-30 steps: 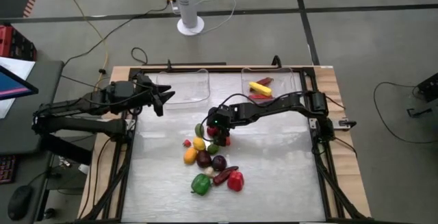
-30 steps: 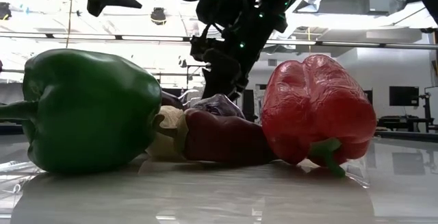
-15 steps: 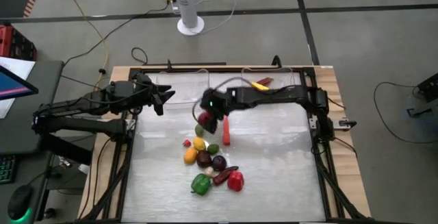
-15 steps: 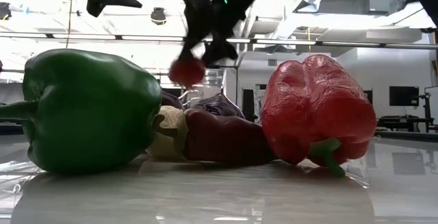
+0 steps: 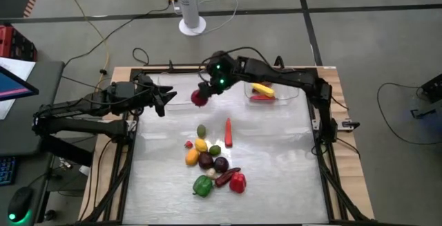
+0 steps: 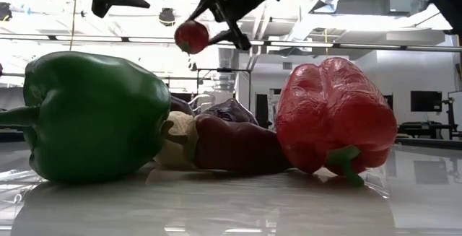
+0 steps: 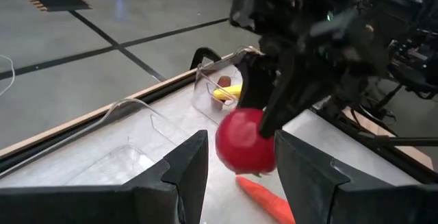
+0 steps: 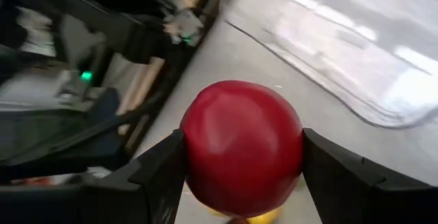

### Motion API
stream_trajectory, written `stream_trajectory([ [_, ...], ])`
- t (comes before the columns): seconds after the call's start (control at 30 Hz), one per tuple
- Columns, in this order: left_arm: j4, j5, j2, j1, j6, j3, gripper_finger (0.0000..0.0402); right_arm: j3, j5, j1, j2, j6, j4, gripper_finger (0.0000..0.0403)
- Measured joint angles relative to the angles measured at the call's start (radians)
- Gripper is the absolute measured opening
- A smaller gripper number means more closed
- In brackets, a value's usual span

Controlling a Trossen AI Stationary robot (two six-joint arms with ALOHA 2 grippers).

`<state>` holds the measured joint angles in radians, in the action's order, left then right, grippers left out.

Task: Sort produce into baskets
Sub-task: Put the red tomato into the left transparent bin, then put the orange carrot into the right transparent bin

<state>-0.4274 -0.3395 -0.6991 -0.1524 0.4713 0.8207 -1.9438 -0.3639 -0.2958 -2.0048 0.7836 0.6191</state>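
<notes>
Above, the right tool [image 5: 203, 96] clamps a smooth, glossy round red fruit [image 5: 199, 98] in mid-air, over the near edge of a clear, rounded-corner plastic basket [image 5: 185, 86]. Beyond it, the left tool [image 5: 168, 101] stands partly open and empty. Basket walls are faint against the counter [image 5: 276, 164].

No text, label, brand, number or sign can be read in any view.
</notes>
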Motion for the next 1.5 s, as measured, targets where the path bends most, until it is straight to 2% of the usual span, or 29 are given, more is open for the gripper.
stream_trajectory([
  [0.13, -0.001, 0.047, 0.004, 0.000, 0.000, 0.000, 0.0154, 0.000, -0.035, -0.012, 0.000, 0.011, -0.056, 0.0282],
  [0.27, -0.003, 0.084, 0.015, 0.000, 0.000, 0.000, 0.0154, 0.000, -0.008, -0.022, 0.000, 0.015, -0.085, 0.0282],
  [0.33, 0.003, 0.092, 0.023, 0.000, 0.000, 0.000, 0.0154, 0.000, 0.066, -0.024, 0.000, -0.042, -0.091, 0.0282],
  [0.5, 0.031, 0.093, 0.045, 0.000, 0.000, 0.000, 0.0154, 0.000, 0.364, -0.003, 0.000, -0.252, -0.149, 0.0282],
  [0.6, 0.043, 0.093, 0.053, 0.000, 0.001, 0.000, 0.0154, 0.000, 0.459, 0.008, 0.000, -0.375, -0.201, 0.0282],
  [0.83, 0.043, 0.093, 0.052, 0.000, 0.024, 0.000, 0.0154, -0.001, 0.465, 0.007, -0.027, -0.493, -0.268, 0.0298],
  [1.03, 0.043, 0.094, 0.051, 0.000, 0.044, 0.000, 0.0154, 0.000, 0.466, -0.003, -0.060, -0.476, -0.258, 0.0350],
  [1.23, 0.036, 0.094, 0.051, 0.000, 0.045, 0.000, 0.0154, 0.000, 0.395, -0.008, -0.077, -0.436, -0.243, 0.0384],
  [1.4, 0.006, 0.093, 0.051, 0.000, 0.045, 0.000, 0.0154, 0.000, 0.263, 0.008, -0.032, -0.434, -0.074, 0.0380],
  [1.5, -0.014, 0.079, 0.051, 0.000, 0.032, 0.000, 0.0154, -0.001, 0.263, 0.042, -0.002, -0.438, 0.121, 0.0369],
])
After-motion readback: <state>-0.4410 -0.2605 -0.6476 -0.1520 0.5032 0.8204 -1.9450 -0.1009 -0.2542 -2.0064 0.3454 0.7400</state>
